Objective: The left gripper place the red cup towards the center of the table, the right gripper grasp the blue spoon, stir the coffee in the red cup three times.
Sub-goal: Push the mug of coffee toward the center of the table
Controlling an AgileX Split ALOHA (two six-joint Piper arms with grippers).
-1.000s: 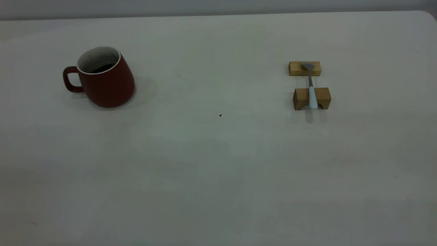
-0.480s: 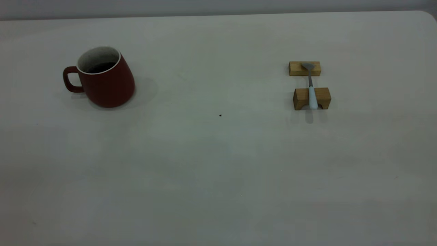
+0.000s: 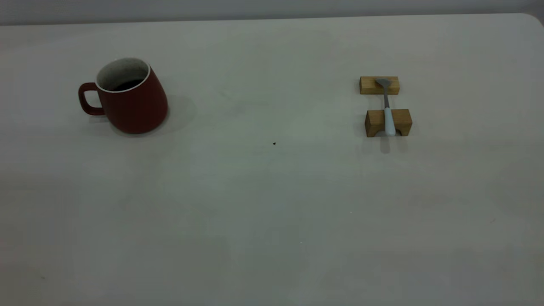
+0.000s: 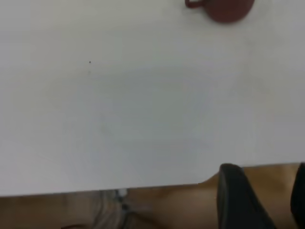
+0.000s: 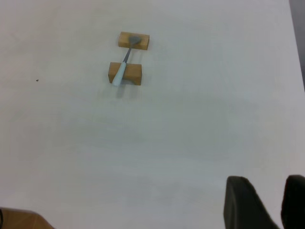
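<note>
The red cup [image 3: 127, 97], with the coffee [image 3: 129, 84] inside, is seen upright at the table's [image 3: 272, 204] left; the blue spoon [image 3: 387, 110] is laid across two wooden blocks [image 3: 387, 122] at the right. Both grippers are kept back near the table edge; both are partly open.

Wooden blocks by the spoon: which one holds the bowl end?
The flatter tan wooden block farther from the camera; the spoon's grey bowl rests on it. The taller notched block carries the pale blue handle.
</note>
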